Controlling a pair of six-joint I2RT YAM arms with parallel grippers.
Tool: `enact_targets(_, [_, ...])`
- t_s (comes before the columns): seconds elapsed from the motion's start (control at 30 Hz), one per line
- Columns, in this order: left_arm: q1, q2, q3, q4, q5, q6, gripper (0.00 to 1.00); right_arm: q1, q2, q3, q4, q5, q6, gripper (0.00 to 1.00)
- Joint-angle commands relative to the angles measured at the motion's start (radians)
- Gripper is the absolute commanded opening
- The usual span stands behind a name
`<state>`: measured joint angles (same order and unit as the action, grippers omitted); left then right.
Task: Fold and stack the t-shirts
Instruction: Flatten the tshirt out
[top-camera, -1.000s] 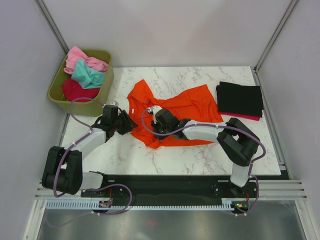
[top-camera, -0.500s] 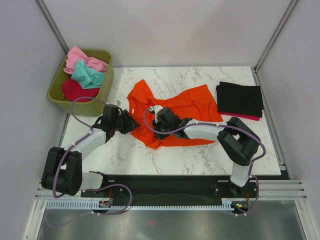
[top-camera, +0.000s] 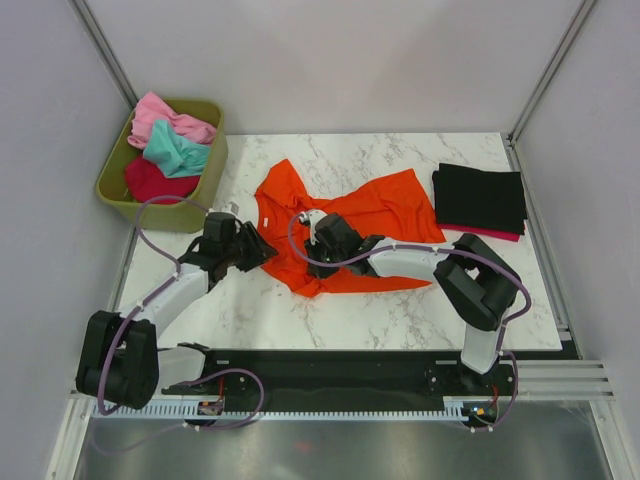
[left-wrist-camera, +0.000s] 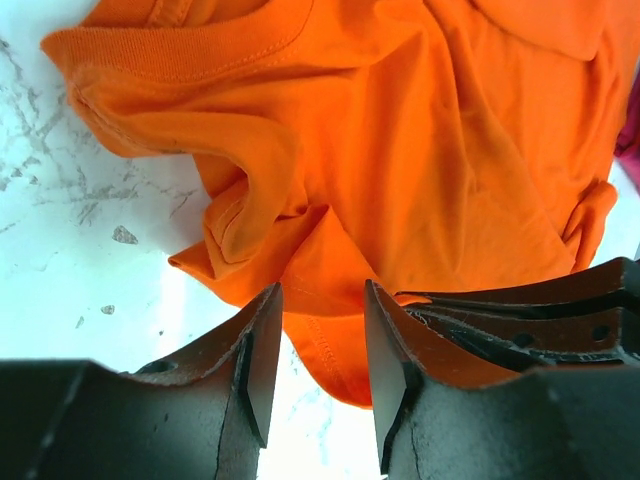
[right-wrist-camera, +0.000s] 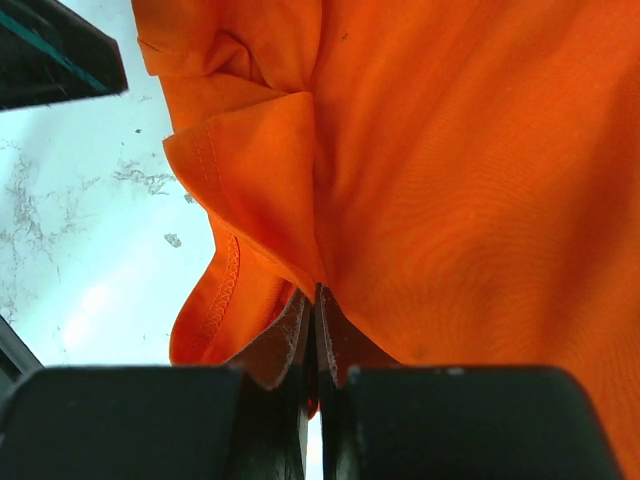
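Note:
A large bright orange t-shirt (top-camera: 360, 215) lies crumpled on the marble table; it fills the left wrist view (left-wrist-camera: 400, 150) and the right wrist view (right-wrist-camera: 470, 170). My right gripper (top-camera: 312, 250) (right-wrist-camera: 317, 300) is shut on a fold of its cloth near the lower left edge. My left gripper (top-camera: 262, 250) (left-wrist-camera: 322, 300) is open at the shirt's left hem, its jaws astride a hem corner without closing on it. A folded black t-shirt (top-camera: 480, 197) lies on a crimson one (top-camera: 490, 233) at the right. Pink (top-camera: 165, 118), teal (top-camera: 178, 150) and dark red (top-camera: 155, 180) shirts sit in the bin.
The olive-green bin (top-camera: 205, 175) stands at the table's back left corner. Grey walls enclose the table on three sides. Bare marble (top-camera: 400, 310) shows in front of the orange shirt.
My left gripper has risen and drawn back slightly from the shirt's left hem. My right gripper stays shut on the cloth with little movement.

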<state>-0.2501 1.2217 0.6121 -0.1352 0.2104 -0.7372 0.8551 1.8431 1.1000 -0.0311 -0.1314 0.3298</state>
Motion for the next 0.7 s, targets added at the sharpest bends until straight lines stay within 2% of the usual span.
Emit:
enact_targets(0.0, [-0.012, 0.021, -0.003, -0.009, -0.009, 0.036, 0.46, -0.004, 0.007, 0.004, 0.048, -0.017, 0.012, 0.09])
enact_targets(0.43, [-0.044, 0.108, 0.014, -0.006, -0.003, 0.038, 0.45, -0.004, 0.007, 0.003, 0.051, -0.024, 0.012, 0.10])
enact_targets(0.67, [-0.052, 0.140, 0.014, -0.001, -0.002, 0.029, 0.38, -0.004, 0.008, 0.001, 0.053, -0.027, 0.014, 0.10])
